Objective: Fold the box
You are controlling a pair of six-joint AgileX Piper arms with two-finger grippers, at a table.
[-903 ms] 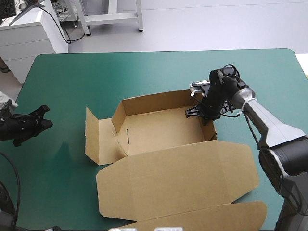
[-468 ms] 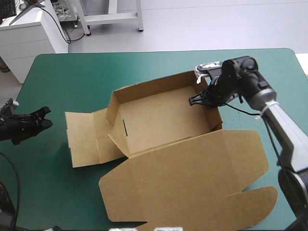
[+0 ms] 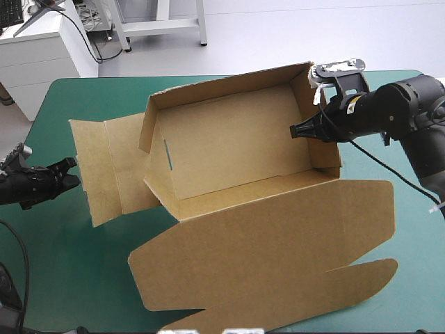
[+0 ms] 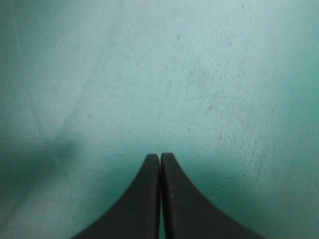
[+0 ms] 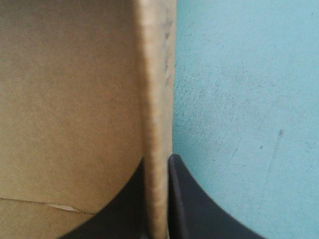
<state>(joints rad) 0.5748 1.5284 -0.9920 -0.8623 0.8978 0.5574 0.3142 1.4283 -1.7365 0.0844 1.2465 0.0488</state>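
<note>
Box [image 3: 229, 149], raised and shifted toward the table [image 3: 83, 97] far edge since earlier, shows bare board inside its tray. Right gripper [image 3: 295, 130] clamps its right wall; left gripper [image 3: 69, 172], fingers pressed together, holds nothing at the left.

the high camera sits above and behind the robot, looking forward and down from far off, so most of the teal-green table [image 3: 90, 104] and the whole box [image 3: 229, 146] fit in it. the left wrist camera looks along the left gripper [image 4: 160, 156] at bare cover close by, near the table's left edge. the right wrist camera, closer still, looks along the right gripper [image 5: 158, 160] at the box's right wall, which the high view shares.
</note>
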